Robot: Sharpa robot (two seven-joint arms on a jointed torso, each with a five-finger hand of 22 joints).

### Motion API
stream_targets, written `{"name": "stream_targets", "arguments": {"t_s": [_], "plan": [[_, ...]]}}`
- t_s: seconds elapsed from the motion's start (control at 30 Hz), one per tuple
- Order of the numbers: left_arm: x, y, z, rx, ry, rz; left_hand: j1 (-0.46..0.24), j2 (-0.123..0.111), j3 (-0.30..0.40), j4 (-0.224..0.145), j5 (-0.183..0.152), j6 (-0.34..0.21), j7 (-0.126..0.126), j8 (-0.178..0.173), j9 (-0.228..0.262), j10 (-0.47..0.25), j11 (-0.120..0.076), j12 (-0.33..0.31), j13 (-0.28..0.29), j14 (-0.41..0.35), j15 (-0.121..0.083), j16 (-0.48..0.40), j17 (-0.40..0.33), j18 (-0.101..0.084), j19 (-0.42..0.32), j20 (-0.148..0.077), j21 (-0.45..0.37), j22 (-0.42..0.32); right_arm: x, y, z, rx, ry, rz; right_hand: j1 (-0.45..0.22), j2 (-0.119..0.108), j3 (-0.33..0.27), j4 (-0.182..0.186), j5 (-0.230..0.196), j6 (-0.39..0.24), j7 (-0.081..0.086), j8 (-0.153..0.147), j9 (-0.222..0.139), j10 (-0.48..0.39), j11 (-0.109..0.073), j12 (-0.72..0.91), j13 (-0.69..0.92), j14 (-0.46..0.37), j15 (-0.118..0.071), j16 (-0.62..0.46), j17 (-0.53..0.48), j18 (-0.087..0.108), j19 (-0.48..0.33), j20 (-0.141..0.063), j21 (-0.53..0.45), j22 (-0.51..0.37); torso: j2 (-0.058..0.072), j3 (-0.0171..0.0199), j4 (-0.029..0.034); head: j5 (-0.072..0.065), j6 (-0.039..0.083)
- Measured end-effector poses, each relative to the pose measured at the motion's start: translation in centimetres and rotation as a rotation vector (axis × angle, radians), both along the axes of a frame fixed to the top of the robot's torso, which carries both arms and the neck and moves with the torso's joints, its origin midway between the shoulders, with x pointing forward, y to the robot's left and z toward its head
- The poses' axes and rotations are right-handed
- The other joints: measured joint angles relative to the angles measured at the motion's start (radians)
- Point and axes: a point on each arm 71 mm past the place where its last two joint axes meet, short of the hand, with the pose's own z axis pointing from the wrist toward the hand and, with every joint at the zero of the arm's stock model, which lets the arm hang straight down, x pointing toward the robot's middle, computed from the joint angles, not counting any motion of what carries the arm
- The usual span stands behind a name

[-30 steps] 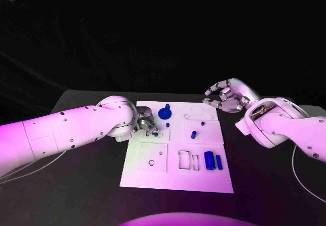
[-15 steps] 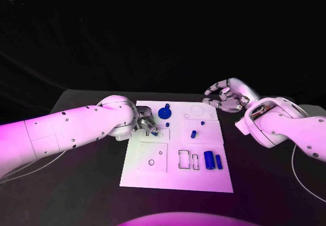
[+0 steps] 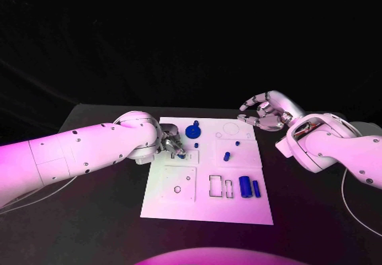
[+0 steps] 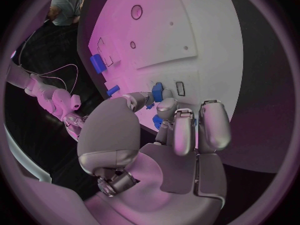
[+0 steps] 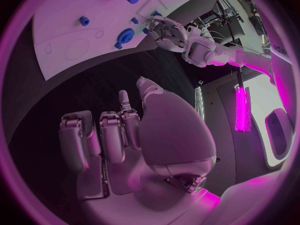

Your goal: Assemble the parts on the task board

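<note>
The white task board (image 3: 205, 190) lies in the middle of the black table. My left hand (image 3: 171, 144) is low over the board's far left part. In the left wrist view its thumb and a finger (image 4: 167, 107) pinch a small blue part (image 4: 157, 90) at a slot. A blue gear (image 3: 192, 132) stands just beyond it, and a small blue peg (image 3: 226, 157) sits mid-board. Two blue blocks (image 3: 250, 188) lie at the near right. My right hand (image 3: 266, 113) hovers over the board's far right corner, fingers loosely curved and apart, holding nothing.
Empty outlined recesses (image 3: 216, 186) sit beside the blue blocks, and a round outline (image 3: 231, 130) marks the far right of the board. Bare black table (image 3: 95, 221) lies on both sides. The right wrist view shows the board (image 5: 75, 25) and the left hand (image 5: 165, 32) ahead.
</note>
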Motion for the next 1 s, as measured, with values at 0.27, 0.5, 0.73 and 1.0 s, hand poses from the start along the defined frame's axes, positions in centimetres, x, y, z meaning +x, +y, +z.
{"name": "stream_targets", "arguments": {"t_s": [0.27,0.5,0.73,1.0], "plan": [[-0.11,-0.05,-0.08,-0.006,0.001,0.002,0.001,0.001,0.0,0.0,0.0,0.002,0.001,0.006,0.0,0.004,-0.004,0.0,0.004,0.0,0.0,0.0,0.0,0.0,0.0,0.0,0.0,0.001,-0.02,0.04,-0.07,0.001,0.001,0.001,0.0,0.0,0.0,0.0,0.0,0.0,0.0,0.0,0.0,0.0,0.0,0.0,0.0,0.0,0.0,0.0,0.0,0.0,0.001,-0.001,0.0,0.0,0.0,-0.0001,-0.0002,0.001,0.001],[-0.24,0.07,-0.14,-0.028,-0.007,0.023,0.001,0.001,0.0,0.0,0.0,0.002,0.001,0.006,0.002,0.004,-0.004,0.0,0.004,0.0,0.0,0.0,0.0,0.0,0.0,0.0,0.0,0.002,-0.03,0.02,-0.09,0.001,0.001,0.001,0.0,0.0,0.0,0.0,0.0,0.0,0.0,0.0,0.0,0.0,0.0,0.0,0.0,0.0,0.0,0.0,0.0,0.0,0.001,-0.001,0.0,0.0,0.0,0.0,-0.0006,0.0,0.002],[-0.3,0.06,0.03,-0.058,-0.03,0.047,0.001,0.001,0.0,0.0,0.004,0.002,0.001,0.006,0.004,0.004,-0.004,0.0,0.002,-0.004,-0.003,0.004,0.0,0.0,0.0,0.0,0.0,0.003,-0.03,0.01,-0.09,0.002,0.0,0.001,0.0,0.0,0.0,0.0,0.0,0.0,0.0,0.0,0.0,0.0,0.0,0.0,0.001,0.0,0.0,0.0,0.001,0.0,0.001,-0.001,0.0,0.0,0.0,-0.0001,-0.0001,-0.002,0.002],[-0.46,0.21,0.09,-0.081,-0.054,0.069,0.001,0.001,0.0,0.0,0.004,0.002,0.001,0.006,0.009,0.004,-0.004,0.0,0.002,-0.004,-0.003,0.004,0.0,0.0,0.004,-0.004,0.005,0.009,-0.04,0.03,-0.12,0.003,0.0,0.002,0.0,0.0,0.0,0.0,0.0,0.0,0.0,0.0,0.0,0.0,0.0,0.0,0.001,0.0,0.0,0.0,0.001,0.0,0.001,-0.001,0.0,0.0,0.0,-0.0004,0.0008,-0.002,-0.002]]}}
